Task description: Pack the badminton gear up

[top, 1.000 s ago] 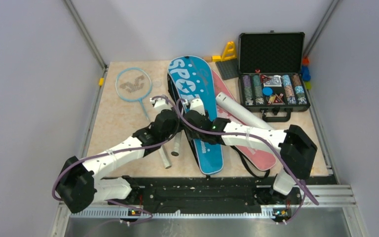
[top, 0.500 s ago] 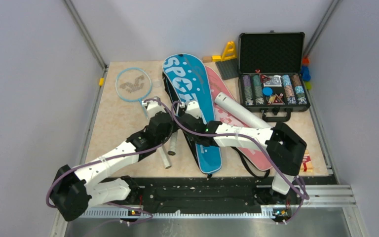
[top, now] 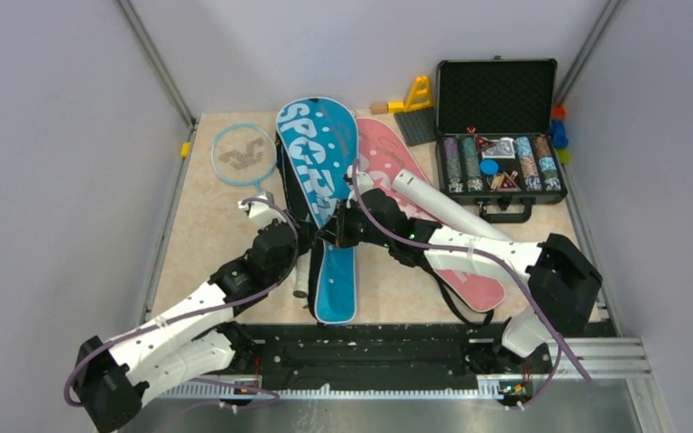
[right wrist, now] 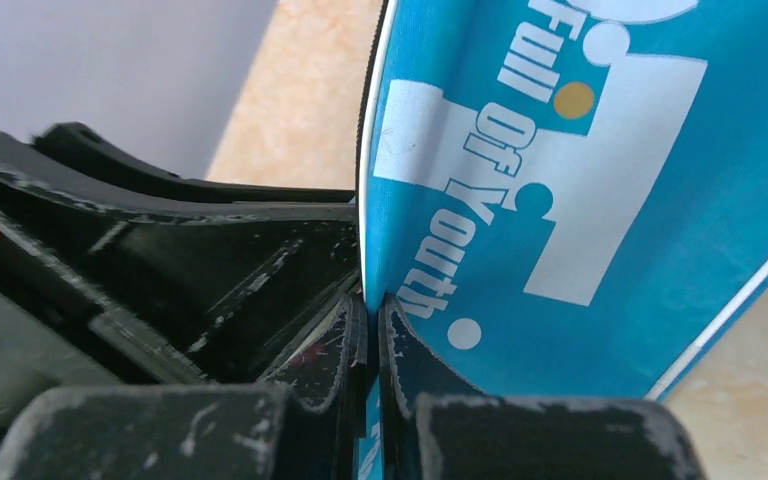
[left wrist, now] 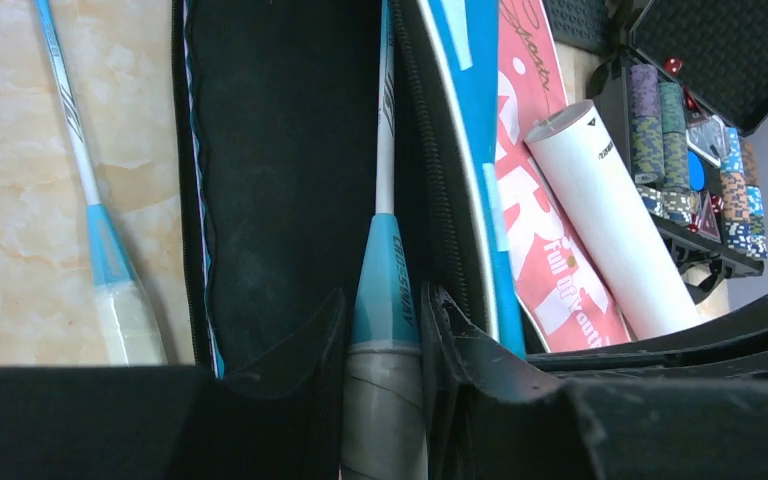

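Note:
The blue "SPORT" cover (top: 318, 162) lies slanted mid-table, unzipped, with its black inside (left wrist: 280, 150) showing. My left gripper (left wrist: 385, 300) is shut on the top of a racket's white handle (left wrist: 385, 400); its shaft (left wrist: 386, 120) runs into the cover. From above, that gripper (top: 296, 248) sits at the cover's left edge. My right gripper (right wrist: 372, 300) is shut on the edge of the cover's blue flap (right wrist: 580, 150), seen from above (top: 337, 227) at mid-cover. A second light-blue racket (top: 244, 155) lies far left. The pink cover (top: 469, 280) and white tube (top: 433, 203) lie to the right.
An open black case of poker chips (top: 496, 135) stands at the back right, touching the tube's far side. A yellow toy (top: 418, 93) and a grey plate (top: 420, 126) sit behind the covers. Side walls close in on both flanks.
The blue cover has swung and slid left, uncovering more of the pink one. My right gripper closed on its flap edge. The left arm pulled back toward the near left.

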Motion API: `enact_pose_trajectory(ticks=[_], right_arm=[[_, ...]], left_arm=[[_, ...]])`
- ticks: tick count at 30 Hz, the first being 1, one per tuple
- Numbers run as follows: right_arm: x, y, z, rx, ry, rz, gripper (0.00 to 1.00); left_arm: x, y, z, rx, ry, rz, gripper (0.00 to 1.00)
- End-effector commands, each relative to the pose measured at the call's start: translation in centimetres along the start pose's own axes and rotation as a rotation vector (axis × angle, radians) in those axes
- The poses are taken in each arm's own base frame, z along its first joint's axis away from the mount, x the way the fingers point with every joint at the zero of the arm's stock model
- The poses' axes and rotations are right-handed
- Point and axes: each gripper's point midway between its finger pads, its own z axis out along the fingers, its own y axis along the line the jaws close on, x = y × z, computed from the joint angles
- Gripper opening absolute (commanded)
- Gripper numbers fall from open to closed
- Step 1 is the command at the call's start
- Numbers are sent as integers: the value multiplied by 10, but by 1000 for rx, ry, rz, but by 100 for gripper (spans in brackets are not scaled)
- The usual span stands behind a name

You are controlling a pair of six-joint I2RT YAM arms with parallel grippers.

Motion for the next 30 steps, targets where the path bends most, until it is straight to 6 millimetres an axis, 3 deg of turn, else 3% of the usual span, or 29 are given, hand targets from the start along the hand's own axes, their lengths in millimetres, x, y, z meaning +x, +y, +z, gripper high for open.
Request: enact_pose_trajectory(ticks=[1, 4, 8, 13, 15, 19, 21, 23, 26, 30], right_arm=[[4, 86, -45, -424, 88, 143, 0], [5, 85, -52, -440, 98, 175, 0], [16, 89, -58, -504, 155, 234, 0], [31, 84, -57, -533, 215, 303, 0], [30, 81, -59, -522, 205, 312, 0], [22, 67, -63, -479, 166, 329, 0], [16, 56, -63, -445, 141, 332, 0], [10, 41, -60, -394, 110, 325, 0], [-2, 5, -50, -245, 40, 286, 0], [-17, -34, -47, -59, -51, 227, 0]], left_arm=[[-46, -6, 10, 14, -252, -123, 0], [-37, -1, 25, 8, -286, -133, 0], [-24, -11, 48, 21, -273, -188, 0], [-17, -8, 77, -89, -313, -288, 0], [-4, 0, 90, -153, -307, -316, 0], [21, -10, 101, -140, -226, -324, 0], [29, -10, 100, -141, -191, -288, 15], [34, -11, 96, -129, -147, -226, 37], [37, -21, 83, -87, -53, -99, 60], [37, -43, 57, 9, 89, 71, 75]])
